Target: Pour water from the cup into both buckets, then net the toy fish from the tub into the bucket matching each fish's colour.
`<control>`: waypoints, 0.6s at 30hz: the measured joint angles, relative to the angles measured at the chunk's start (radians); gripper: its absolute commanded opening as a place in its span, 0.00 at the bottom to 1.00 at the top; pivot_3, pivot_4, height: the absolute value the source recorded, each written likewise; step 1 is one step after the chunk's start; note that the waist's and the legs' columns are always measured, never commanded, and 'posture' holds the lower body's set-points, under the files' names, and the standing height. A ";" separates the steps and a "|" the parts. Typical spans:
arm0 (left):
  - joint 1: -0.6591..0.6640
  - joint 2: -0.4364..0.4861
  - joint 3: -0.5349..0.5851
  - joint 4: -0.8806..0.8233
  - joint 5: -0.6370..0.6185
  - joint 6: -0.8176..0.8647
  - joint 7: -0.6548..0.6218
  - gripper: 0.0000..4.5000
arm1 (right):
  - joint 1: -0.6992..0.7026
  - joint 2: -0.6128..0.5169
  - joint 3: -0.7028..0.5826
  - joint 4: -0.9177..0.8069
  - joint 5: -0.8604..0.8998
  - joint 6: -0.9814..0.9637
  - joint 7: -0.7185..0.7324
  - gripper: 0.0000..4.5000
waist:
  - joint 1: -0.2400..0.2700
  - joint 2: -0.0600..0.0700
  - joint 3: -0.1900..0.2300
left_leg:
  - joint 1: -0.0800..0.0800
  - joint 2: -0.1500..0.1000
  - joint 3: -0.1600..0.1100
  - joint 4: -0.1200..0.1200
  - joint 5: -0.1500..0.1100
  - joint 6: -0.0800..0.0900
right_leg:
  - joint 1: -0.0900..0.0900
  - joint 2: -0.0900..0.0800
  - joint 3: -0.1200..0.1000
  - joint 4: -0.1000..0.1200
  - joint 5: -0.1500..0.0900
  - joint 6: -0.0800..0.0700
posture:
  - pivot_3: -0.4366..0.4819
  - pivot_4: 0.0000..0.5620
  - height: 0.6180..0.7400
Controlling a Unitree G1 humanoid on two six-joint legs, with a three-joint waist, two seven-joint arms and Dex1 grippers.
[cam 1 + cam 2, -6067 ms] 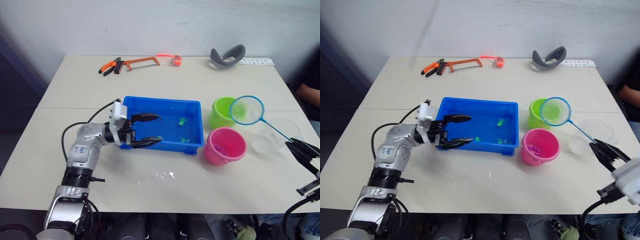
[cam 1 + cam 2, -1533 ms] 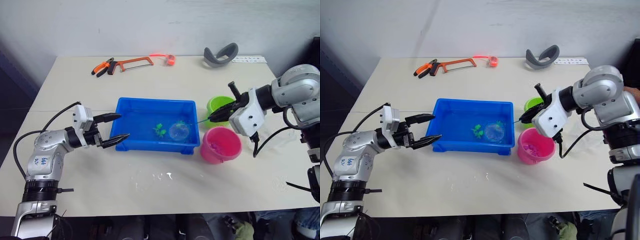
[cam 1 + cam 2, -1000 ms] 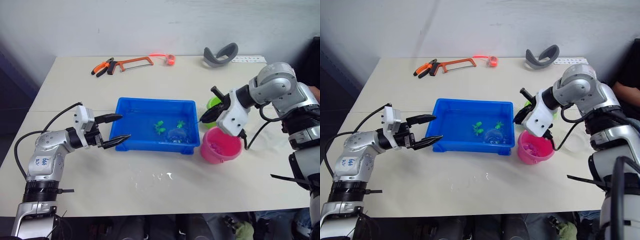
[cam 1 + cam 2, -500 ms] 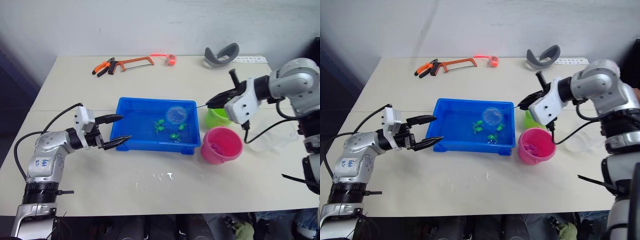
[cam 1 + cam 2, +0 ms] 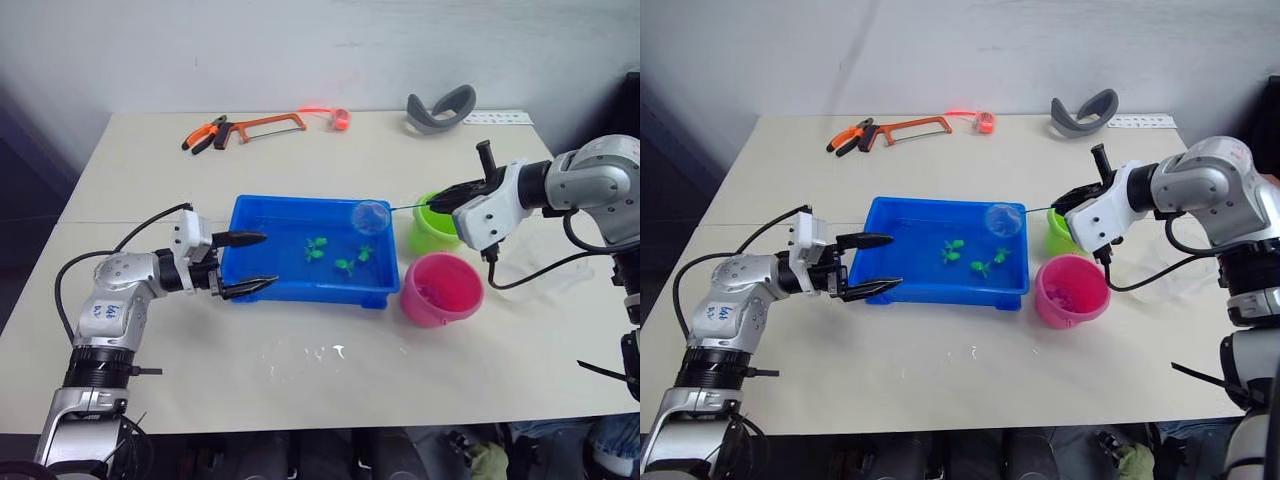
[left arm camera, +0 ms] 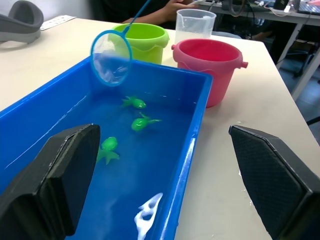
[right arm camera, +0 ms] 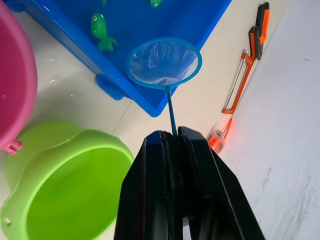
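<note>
Head views, tub: the blue tub [image 5: 250, 225] sits mid-table, water inside, three green fish [image 5: 318, 247] toward its right half.
Head views, net: the net [image 5: 369, 215] hoop hangs over the tub's far right corner, above the rim, looks empty.
Head views, right gripper: the right gripper [image 5: 446, 201] is clamped on the net's thin handle, arm reaching in from the right.
Head views, buckets: the green bucket [image 5: 436, 228] stands right of the tub, partly behind the right gripper; the pink bucket [image 5: 443, 291] is nearer, just beside the tub's near right corner.
Head views, left gripper: the left gripper [image 5: 250, 264] has fingers spread apart, reaching over the tub's left wall, gripping nothing.
Head views, far edge: pliers [image 5: 205, 132], a hacksaw [image 5: 268, 125] and a grey curved piece [image 5: 441, 108].
Left wrist view: the clear cup [image 6: 195, 25] stands beyond the pink bucket; fingers [image 6: 66, 176] wide apart.
Right wrist view: fingers [image 7: 150, 200] pinch the handle; hoop mesh holds no fish, as far as shows.
</note>
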 measured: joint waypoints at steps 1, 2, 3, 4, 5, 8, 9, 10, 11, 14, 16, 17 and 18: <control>-0.003 0.000 0.000 0.000 0.000 0.000 0.000 1.00 | 0.000 0.007 0.000 -0.010 0.001 0.004 -0.001 0.00 | 0.000 0.000 0.000 | 0.000 0.000 0.000 0.000 0.000 0.000 | 0.000 0.000 0.000 0.000 0.000 0.000 | 0.48 0.27 1.00; -0.004 0.000 0.000 -0.001 0.000 -0.001 -0.001 1.00 | 0.000 0.014 0.000 -0.023 0.004 0.010 -0.001 0.00 | 0.000 0.000 0.000 | 0.000 0.000 0.000 0.000 0.000 0.000 | 0.000 0.000 0.000 0.000 0.000 0.000 | 0.48 0.27 1.00; -0.004 0.000 0.000 0.000 0.001 0.000 -0.002 1.00 | 0.002 0.020 0.000 -0.037 0.005 0.020 -0.001 0.00 | 0.000 0.000 0.000 | 0.000 0.000 0.000 0.000 0.000 0.000 | 0.000 0.000 0.000 0.000 0.000 0.000 | 0.48 0.27 1.00; -0.004 0.000 0.000 0.000 0.001 0.000 -0.003 1.00 | 0.003 0.030 0.000 -0.052 0.005 0.031 -0.001 0.00 | 0.000 0.000 0.000 | 0.000 0.000 0.000 0.000 0.000 0.000 | 0.000 0.000 0.000 0.000 0.000 0.000 | 0.48 0.27 1.00; -0.004 0.001 0.000 0.000 0.001 0.000 -0.004 1.00 | 0.007 0.038 0.000 -0.064 0.003 0.042 -0.003 0.00 | 0.000 0.000 0.000 | 0.000 0.000 0.000 0.000 0.000 0.000 | 0.000 0.000 0.000 0.000 0.000 0.000 | 0.48 0.27 1.00; -0.003 0.006 0.000 0.000 0.002 0.000 -0.008 1.00 | 0.024 0.052 0.002 -0.088 -0.016 0.079 -0.010 0.00 | 0.000 0.000 0.000 | 0.000 0.000 0.000 0.000 0.000 0.000 | 0.000 0.000 0.000 0.000 0.000 0.000 | 0.48 0.27 1.00; -0.003 0.010 0.000 0.000 0.003 0.000 -0.008 1.00 | 0.031 0.057 0.002 -0.089 -0.027 0.094 -0.011 0.00 | 0.000 0.000 0.000 | 0.000 0.000 0.000 0.000 0.000 0.000 | 0.000 0.000 0.000 0.000 0.000 0.000 | 0.48 0.27 1.00; -0.003 0.015 0.000 0.000 0.004 0.000 -0.008 1.00 | 0.037 0.063 0.005 -0.090 -0.033 0.103 -0.011 0.00 | 0.001 0.000 0.000 | 0.000 0.000 0.000 0.000 0.000 0.000 | 0.000 0.000 0.000 0.000 0.000 0.000 | 0.48 0.27 1.00; -0.003 0.020 0.000 0.000 0.006 0.000 -0.009 1.00 | 0.042 0.073 0.011 -0.092 -0.039 0.115 -0.011 0.00 | 0.001 0.000 0.000 | 0.000 0.000 0.000 0.000 0.000 0.000 | 0.000 0.000 0.000 0.000 0.000 0.000 | 0.48 0.27 1.00; -0.004 0.024 0.000 0.001 0.009 0.000 -0.011 1.00 | 0.048 0.092 0.027 -0.101 -0.053 0.140 -0.012 0.00 | 0.000 0.000 0.000 | 0.000 0.000 0.000 0.000 0.000 0.000 | 0.000 0.000 0.000 0.000 0.000 0.000 | 0.48 0.27 1.00; -0.004 0.026 0.000 0.003 0.012 0.000 -0.013 1.00 | 0.049 0.100 0.027 -0.104 -0.065 0.155 -0.020 0.00 | 0.000 0.000 0.000 | 0.000 0.000 0.000 0.000 0.000 0.000 | 0.000 0.000 0.000 0.000 0.000 0.000 | 0.48 0.27 1.00; -0.005 0.027 0.000 0.004 0.015 0.000 -0.015 1.00 | 0.049 0.106 0.027 -0.104 -0.071 0.161 -0.023 0.00 | 0.000 0.000 0.000 | 0.000 0.000 0.000 0.000 0.000 0.000 | 0.000 0.000 0.000 0.000 0.000 0.000 | 0.48 0.27 1.00; -0.006 0.027 0.000 0.004 0.018 0.000 -0.017 1.00 | 0.050 0.111 0.027 -0.104 -0.072 0.164 -0.025 0.00 | 0.000 0.000 0.000 | 0.000 0.000 0.000 0.000 0.000 0.000 | 0.000 0.000 0.000 0.000 0.000 0.000 | 0.48 0.27 1.00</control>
